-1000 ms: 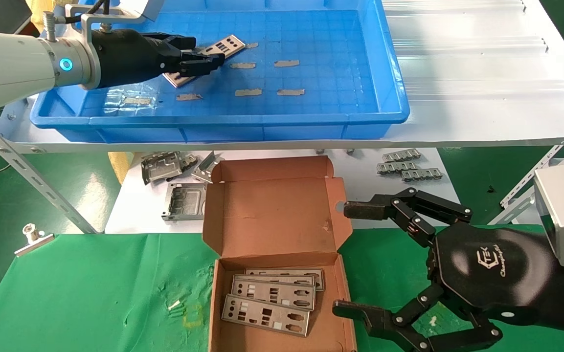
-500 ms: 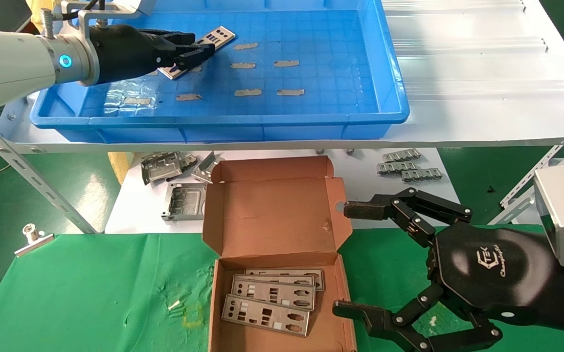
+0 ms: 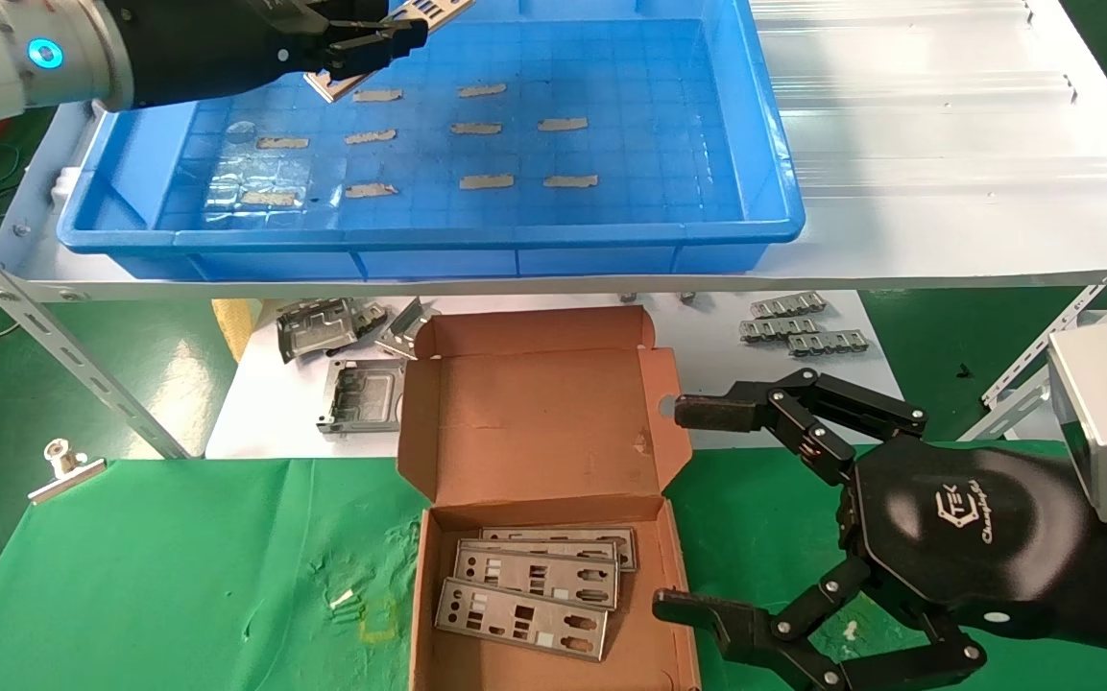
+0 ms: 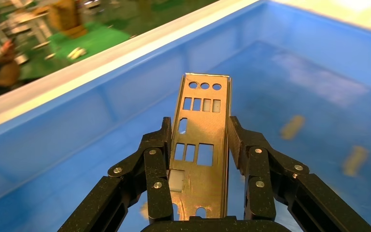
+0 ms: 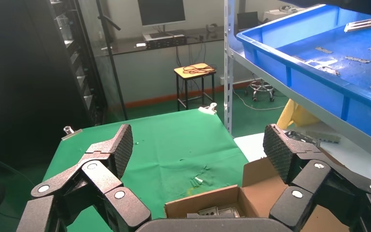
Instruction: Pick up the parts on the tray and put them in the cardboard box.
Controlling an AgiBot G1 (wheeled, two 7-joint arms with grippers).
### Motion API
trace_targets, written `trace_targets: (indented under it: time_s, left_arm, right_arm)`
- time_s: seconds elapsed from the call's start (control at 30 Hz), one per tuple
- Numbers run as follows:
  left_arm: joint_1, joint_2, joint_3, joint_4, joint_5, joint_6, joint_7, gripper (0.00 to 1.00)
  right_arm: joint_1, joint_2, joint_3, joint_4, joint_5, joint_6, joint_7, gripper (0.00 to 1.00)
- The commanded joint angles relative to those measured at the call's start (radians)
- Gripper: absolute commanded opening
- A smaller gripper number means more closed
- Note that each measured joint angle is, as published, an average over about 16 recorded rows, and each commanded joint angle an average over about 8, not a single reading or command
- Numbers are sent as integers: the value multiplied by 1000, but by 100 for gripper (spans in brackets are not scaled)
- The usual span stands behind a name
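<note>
Head view: left gripper [image 3: 361, 38], pinching a thin silver-grey punched metal plate [image 3: 419, 10], has risen above the blue plastic tray's [image 3: 419, 245] far-left corner; right gripper [image 3: 683, 509] stays spread beside the brown cardboard box [image 3: 534, 413].

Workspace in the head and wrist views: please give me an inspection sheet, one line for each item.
Surface: green cloth in front; white shelf behind.
Job's things: one plate held above the blue tray; four plates lie in the open cardboard box.
Clutter: grey tape strips on the tray floor; folded brackets and small metal pieces on the white board; a metal clip.
Grippers: left gripper shut on the plate's long edges; right gripper open, beside the box.
Cables: coiled orange cable on a stool.
Surroundings: monitor, dark rack.
</note>
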Motion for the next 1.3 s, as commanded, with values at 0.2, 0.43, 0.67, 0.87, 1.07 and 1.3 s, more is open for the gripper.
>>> trace_targets:
  time_s: [0.2,0.43,0.67,0.87,1.07,1.3]
  left_arm:
    - [-4,-59,-7,-29,-16,233,53,0]
    - [38,-121,-12,-77,-50,511,130,0]
    - [178,-180,43,-265,-122,554,157,0]
    - [354,-222,151,-489,-209,540,216,0]
    - [460,-177,222,-476,-193,464,324,0]
    - [561,-82,238,-359,-152,343,569,6]
  right_arm:
    - [0,0,0,0,0,0,0,100]
    - [0,0,0,0,0,0,0,100]
    - [0,0,0,0,0,0,0,100]
    - [0,0,0,0,0,0,0,100]
    - [0,0,0,0,0,0,0,100]
    - [0,0,0,0,0,0,0,100]
